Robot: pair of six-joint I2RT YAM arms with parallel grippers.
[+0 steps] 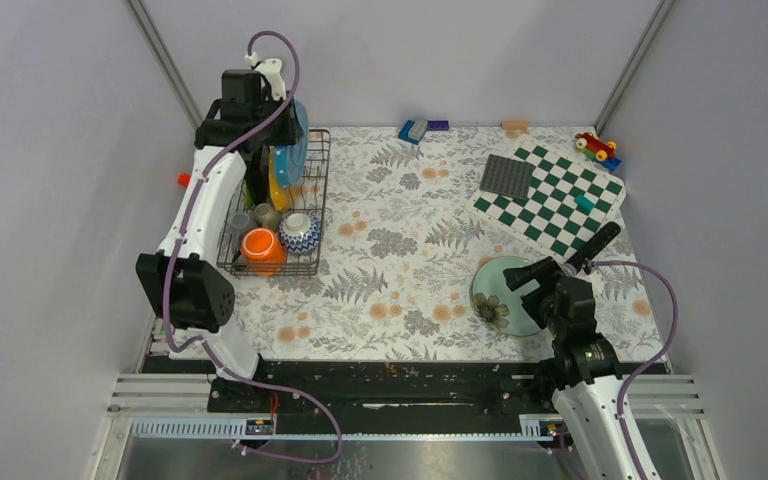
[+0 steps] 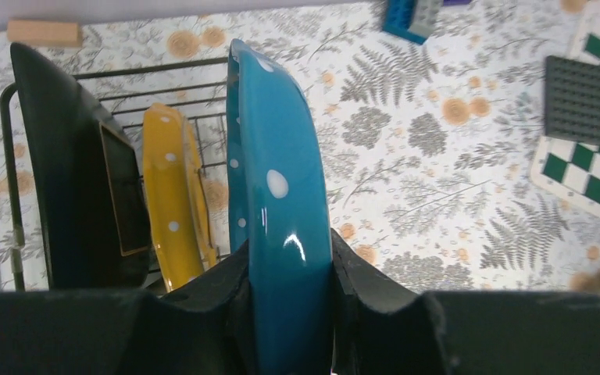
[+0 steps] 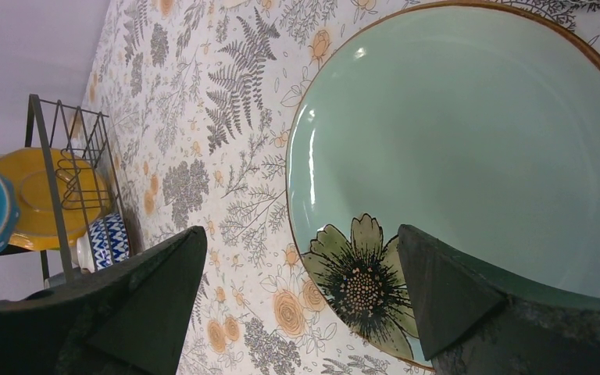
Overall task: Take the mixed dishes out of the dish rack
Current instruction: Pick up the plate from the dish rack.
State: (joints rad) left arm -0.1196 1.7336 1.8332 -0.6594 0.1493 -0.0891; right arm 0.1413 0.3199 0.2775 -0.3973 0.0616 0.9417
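The left claw (image 2: 291, 262) was clenched on the rim of the blue white-dotted plate (image 2: 273, 156), 1 finger on each face, a hold suiting a plate kept on edge between prongs. The plate stood upright over the far end of the dish rack (image 1: 317, 190), long axis running away from the claw, faces turned sideways; it was probably lifted clear, though its lower rim was hidden. The right claw (image 3: 301, 234) hung spread wide, grasping nothing, above a pale green plate (image 3: 476, 141) lying flat on the worktop (image 1: 410, 260).

Both arms (image 1: 200, 200) wear white shells over black joint housings, a lilac cable (image 1: 291, 60) looping along each; the left gripper (image 2: 289, 254) and right gripper (image 3: 301, 233) are matte black.
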